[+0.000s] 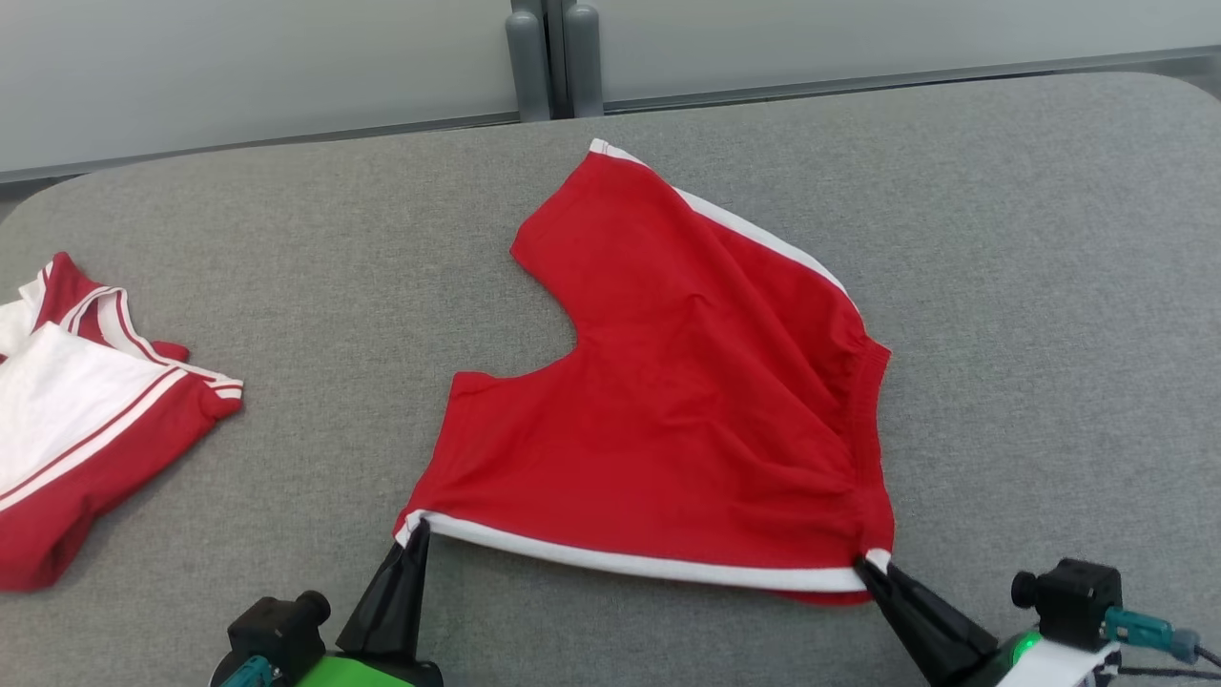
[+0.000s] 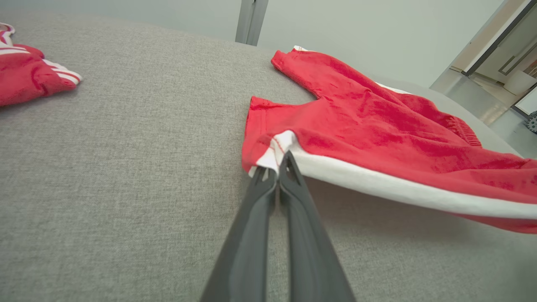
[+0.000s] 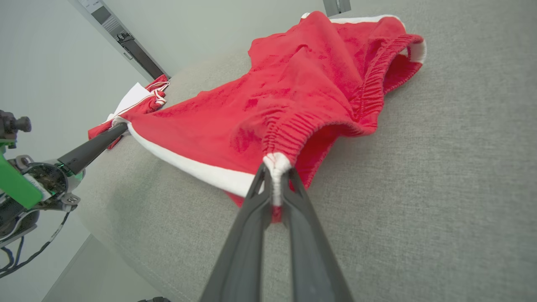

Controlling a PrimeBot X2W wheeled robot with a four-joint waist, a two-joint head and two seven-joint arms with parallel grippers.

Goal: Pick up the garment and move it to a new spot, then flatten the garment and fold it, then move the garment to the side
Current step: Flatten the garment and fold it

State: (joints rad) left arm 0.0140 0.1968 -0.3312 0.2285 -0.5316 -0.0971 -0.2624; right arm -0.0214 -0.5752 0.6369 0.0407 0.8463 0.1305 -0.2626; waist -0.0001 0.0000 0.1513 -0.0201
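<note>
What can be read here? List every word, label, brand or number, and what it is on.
No readable text.
On the red shorts: no print or label showing.
On the red and white garment: stripes, no lettering.
On the dark fitting, right wrist view: too blurred.

Bright red shorts [image 1: 687, 382] mid-surface, with a white stripe down each side seam and a waistband in the same red. Beneath them, a flecked grey woven surface [image 1: 1030, 286]. At the left edge, a second garment [image 1: 76, 420]: red with a broad white panel and thin white stripes at the hems. Left gripper [image 1: 417, 536] and right gripper [image 1: 873, 565] both have matt dark grey fingers, with green on the left one's body.
</note>
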